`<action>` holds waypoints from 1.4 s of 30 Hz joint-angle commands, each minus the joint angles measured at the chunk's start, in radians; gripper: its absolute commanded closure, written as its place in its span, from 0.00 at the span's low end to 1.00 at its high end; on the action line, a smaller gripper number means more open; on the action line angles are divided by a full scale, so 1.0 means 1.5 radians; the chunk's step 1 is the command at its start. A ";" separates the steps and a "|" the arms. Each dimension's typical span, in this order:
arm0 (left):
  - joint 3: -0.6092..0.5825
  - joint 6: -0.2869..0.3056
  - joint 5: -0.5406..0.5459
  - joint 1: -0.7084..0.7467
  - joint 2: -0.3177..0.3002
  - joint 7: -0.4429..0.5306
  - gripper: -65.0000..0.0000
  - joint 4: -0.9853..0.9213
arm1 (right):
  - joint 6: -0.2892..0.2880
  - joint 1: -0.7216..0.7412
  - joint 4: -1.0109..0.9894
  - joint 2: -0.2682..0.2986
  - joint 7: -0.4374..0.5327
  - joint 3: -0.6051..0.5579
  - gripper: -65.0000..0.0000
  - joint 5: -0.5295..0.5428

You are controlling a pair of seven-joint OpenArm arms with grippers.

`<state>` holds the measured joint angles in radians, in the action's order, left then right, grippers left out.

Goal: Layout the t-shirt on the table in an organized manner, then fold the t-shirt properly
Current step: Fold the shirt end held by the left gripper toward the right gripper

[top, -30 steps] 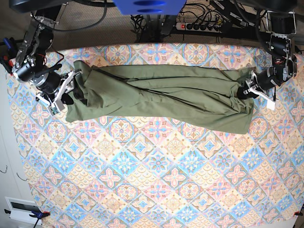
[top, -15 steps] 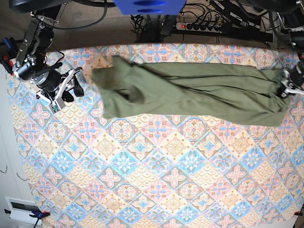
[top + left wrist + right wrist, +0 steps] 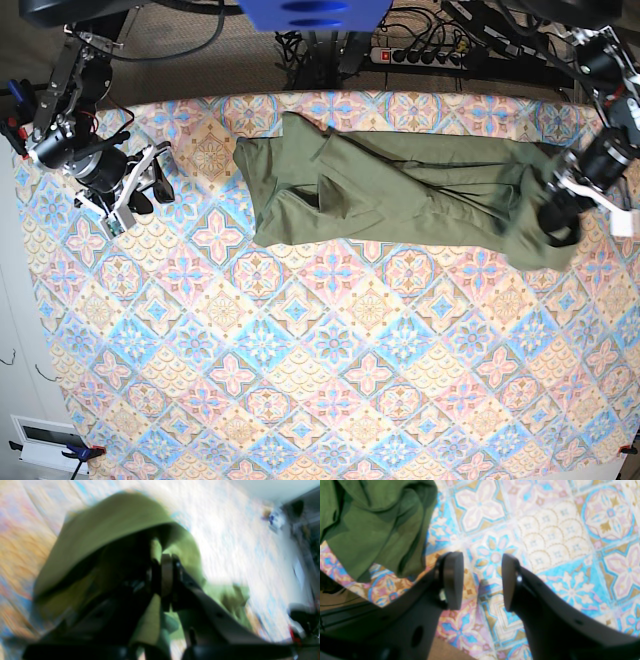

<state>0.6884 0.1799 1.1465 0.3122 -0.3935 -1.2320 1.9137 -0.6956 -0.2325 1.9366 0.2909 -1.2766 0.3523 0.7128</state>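
Change: since the earlier base views, the t-shirt [image 3: 390, 190] has slid toward the left arm's side; its free end, once beside the right pincer, now lies well apart from it.
T-shirt: olive green, wrinkled, stretched in a long band across the far part of the worktop [image 3: 320, 350], with folds bunched at both ends.
Left pincer [image 3: 162, 580]: clamped narrow on a fold of the t-shirt [image 3: 112, 525]; cloth drapes over and around the fingers. The wrist view is badly blurred.
Left arm in base view: the left pincer [image 3: 560, 205] sits at the garment's end, with fabric gathered and hanging around it.
Right pincer [image 3: 480, 580]: jaws stand wide apart with nothing between them, only patterned worktop [image 3: 557, 542] beneath.
Right pincer in base view [image 3: 140, 190]: hovers near the worktop's edge, clear of the cloth.
T-shirt in right wrist view [image 3: 375, 522]: 1 crumpled edge lies to the side of the fingers [image 3: 452, 580], near but not touching.
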 commanded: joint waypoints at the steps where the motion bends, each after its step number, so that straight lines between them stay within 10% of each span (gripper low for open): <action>1: -0.017 0.002 0.004 -0.018 0.008 0.000 1.00 0.012 | -0.002 0.007 0.010 0.009 0.014 0.005 0.63 0.014; 11: -0.148 0.002 -0.088 0.000 0.110 -0.018 1.00 -0.001 | -0.002 0.003 0.010 0.009 0.014 0.007 0.63 0.014; 28: -0.091 0.000 -0.090 0.013 0.081 0.054 0.78 -0.041 | -0.002 0.002 0.011 0.009 0.014 0.007 0.63 0.014; 42: -0.089 0.004 0.089 0.036 0.021 0.009 0.08 -0.026 | -0.002 0.001 0.012 0.012 0.008 -0.098 0.57 0.015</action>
<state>0.5453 0.1802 1.2625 0.3656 -0.3408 -1.2312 1.8584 -0.6956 -0.2382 1.9366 0.2974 -1.2808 0.1978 0.7166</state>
